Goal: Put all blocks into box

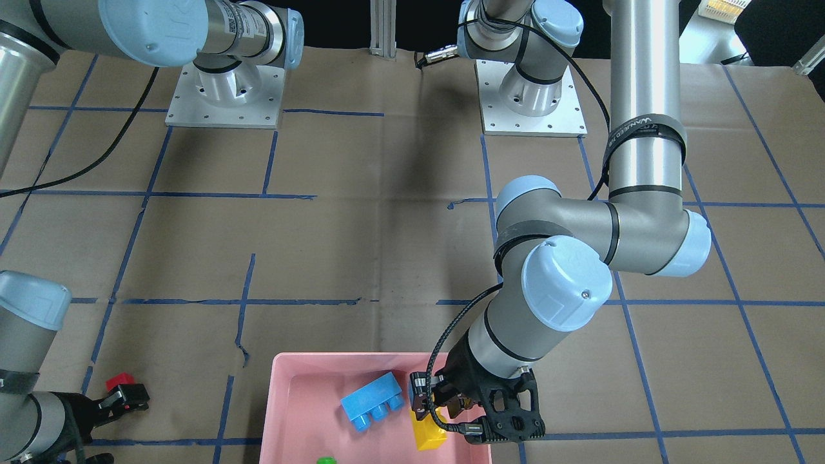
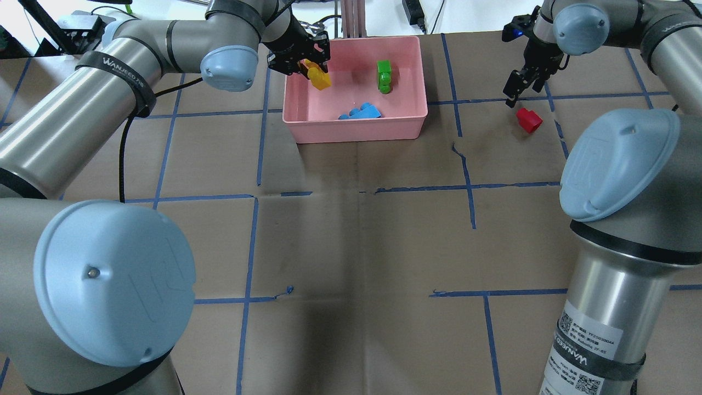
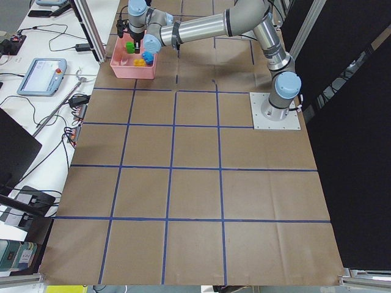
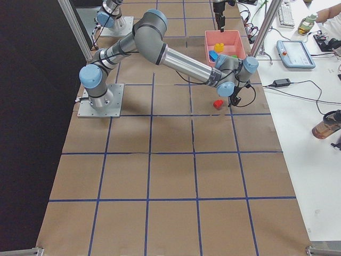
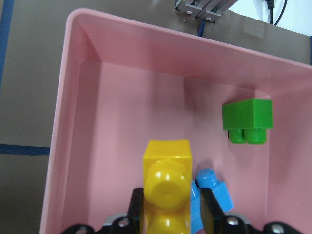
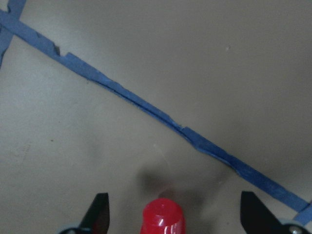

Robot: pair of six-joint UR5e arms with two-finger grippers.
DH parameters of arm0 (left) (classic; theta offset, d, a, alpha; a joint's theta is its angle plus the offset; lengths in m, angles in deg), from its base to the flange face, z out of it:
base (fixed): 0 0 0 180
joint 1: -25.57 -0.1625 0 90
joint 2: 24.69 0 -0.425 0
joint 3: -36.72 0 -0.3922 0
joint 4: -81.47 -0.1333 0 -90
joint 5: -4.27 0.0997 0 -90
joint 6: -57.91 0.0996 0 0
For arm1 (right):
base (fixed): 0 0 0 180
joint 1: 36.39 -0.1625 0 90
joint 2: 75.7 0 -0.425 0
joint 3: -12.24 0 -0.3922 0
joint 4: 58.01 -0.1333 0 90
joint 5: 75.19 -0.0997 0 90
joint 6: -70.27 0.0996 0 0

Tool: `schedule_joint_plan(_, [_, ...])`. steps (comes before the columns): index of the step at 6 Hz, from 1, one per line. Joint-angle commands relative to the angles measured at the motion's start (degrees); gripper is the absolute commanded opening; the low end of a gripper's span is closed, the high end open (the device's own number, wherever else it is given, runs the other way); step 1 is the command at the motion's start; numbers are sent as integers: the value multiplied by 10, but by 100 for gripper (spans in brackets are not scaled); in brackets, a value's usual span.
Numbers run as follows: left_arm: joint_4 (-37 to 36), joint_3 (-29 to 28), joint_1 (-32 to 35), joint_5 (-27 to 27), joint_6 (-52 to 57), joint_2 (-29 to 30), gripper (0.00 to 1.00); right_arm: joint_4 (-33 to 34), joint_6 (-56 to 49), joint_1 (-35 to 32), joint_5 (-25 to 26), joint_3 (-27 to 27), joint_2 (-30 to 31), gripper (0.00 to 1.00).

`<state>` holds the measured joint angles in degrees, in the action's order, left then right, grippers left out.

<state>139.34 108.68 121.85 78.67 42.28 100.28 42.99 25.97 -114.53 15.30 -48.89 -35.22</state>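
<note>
The red block (image 2: 529, 119) is the only one outside the box (image 2: 356, 129); it lies on the brown table (image 2: 351, 230), stud to the side, well apart from the box on the robot's right side of it. It is small and nearly square, so I see no long axis that matters for the grip. The right gripper (image 6: 175, 212) is the nearer one by far: its fingers (image 6: 100, 209) are spread wide and hold nothing, and in the wrist view the block sits between them, a little off centre. The fingers are low over the table. Inside the box lie the green block (image 2: 384, 75) and the blue block (image 2: 360, 112). The left gripper (image 2: 311, 65) is opening around the yellow block (image 2: 320, 78), over the box's left part, so I judge its release is under way.
</note>
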Motion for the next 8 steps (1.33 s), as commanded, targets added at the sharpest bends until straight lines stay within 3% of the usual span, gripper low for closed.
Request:
schedule_joint_plan(1, [104, 26, -4, 33, 58, -79, 100, 0, 3, 0, 0, -9, 0, 77])
schedule_joint_plan(2, [159, 46, -5, 128, 92, -127, 99, 0, 4, 0, 1, -9, 1, 49])
schedule_joint_plan(3, [233, 56, -11, 131, 134, -168, 99, -1, 5, 0, 10, -8, 1, 26])
schedule_joint_plan(4, [319, 64, -14, 157, 160, -216, 99, -2, 5, 0, 10, -8, 1, 10])
schedule_joint_plan(5, [349, 70, -18, 193, 191, -252, 99, 0, 9, 0, 10, 5, 6, 8])
schedule_joint_plan(8, [345, 78, -41, 182, 198, -286, 99, -29, 140, -9, -3, 62, 80, 8])
